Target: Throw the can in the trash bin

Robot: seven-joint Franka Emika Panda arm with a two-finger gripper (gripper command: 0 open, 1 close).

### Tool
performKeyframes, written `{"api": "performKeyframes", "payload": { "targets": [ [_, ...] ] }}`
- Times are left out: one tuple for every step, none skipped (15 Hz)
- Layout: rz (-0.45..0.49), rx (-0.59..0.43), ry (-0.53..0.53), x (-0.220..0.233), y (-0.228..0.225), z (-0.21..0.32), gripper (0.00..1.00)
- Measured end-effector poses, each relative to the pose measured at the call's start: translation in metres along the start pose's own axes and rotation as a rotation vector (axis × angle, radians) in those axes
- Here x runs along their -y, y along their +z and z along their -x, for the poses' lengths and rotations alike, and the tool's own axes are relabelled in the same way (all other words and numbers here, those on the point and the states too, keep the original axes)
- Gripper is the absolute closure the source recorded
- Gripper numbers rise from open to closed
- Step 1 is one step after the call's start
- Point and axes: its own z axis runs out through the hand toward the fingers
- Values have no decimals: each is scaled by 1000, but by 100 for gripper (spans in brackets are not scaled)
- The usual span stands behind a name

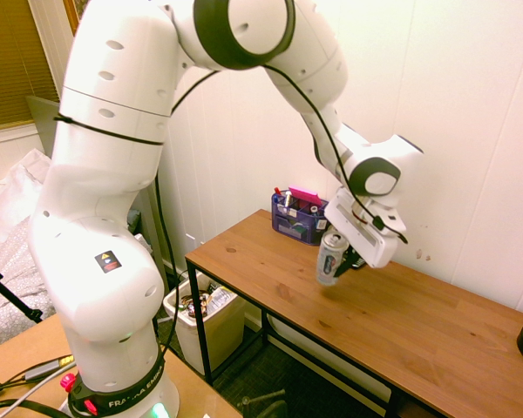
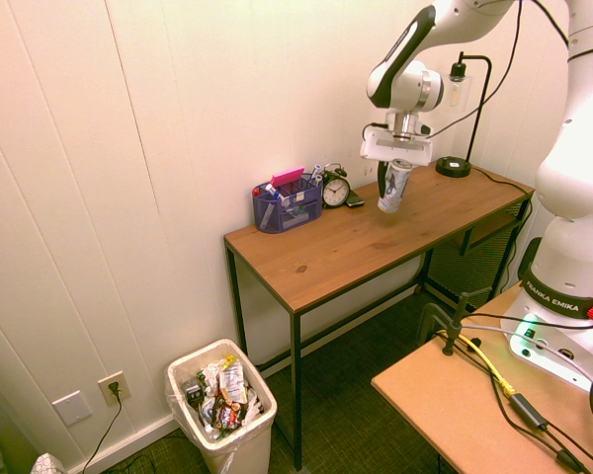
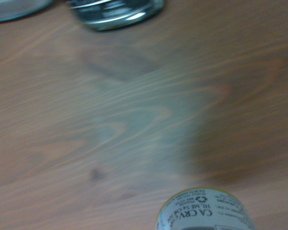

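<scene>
My gripper (image 1: 349,259) (image 2: 391,170) is shut on the can (image 1: 330,259) (image 2: 393,187), a slim silver-white drink can with blue and red markings. The can hangs tilted, lifted clear of the wooden table (image 1: 418,322) (image 2: 356,247). Its printed end (image 3: 206,211) shows in the wrist view over blurred wood grain. The trash bin (image 2: 222,410) (image 1: 200,322), cream-white and holding crumpled litter, stands on the floor beside the table's end, well away from the gripper.
A blue desk organizer (image 2: 287,202) (image 1: 301,218) and a black alarm clock (image 2: 336,188) stand at the table's back edge by the wall. A black lamp base (image 2: 453,166) sits at the far end. A second wooden surface (image 2: 474,405) carries the arm.
</scene>
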Motion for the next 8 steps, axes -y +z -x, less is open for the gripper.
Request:
{"api": "performKeyframes", "payload": {
  "targets": [
    [-11,-7,-51,14,-19,36,100],
    [-19,-21,-93,30,-39,79,100],
    [-20,-44,-130,46,-58,129,100],
    [-16,-72,-166,58,-76,190,100],
    [-17,-107,-199,68,-90,253,100],
    [-19,-142,-231,79,-100,317,100],
    [-17,-173,-262,92,-103,376,100],
    [-6,-200,-286,106,-94,425,100]
  ]
}}
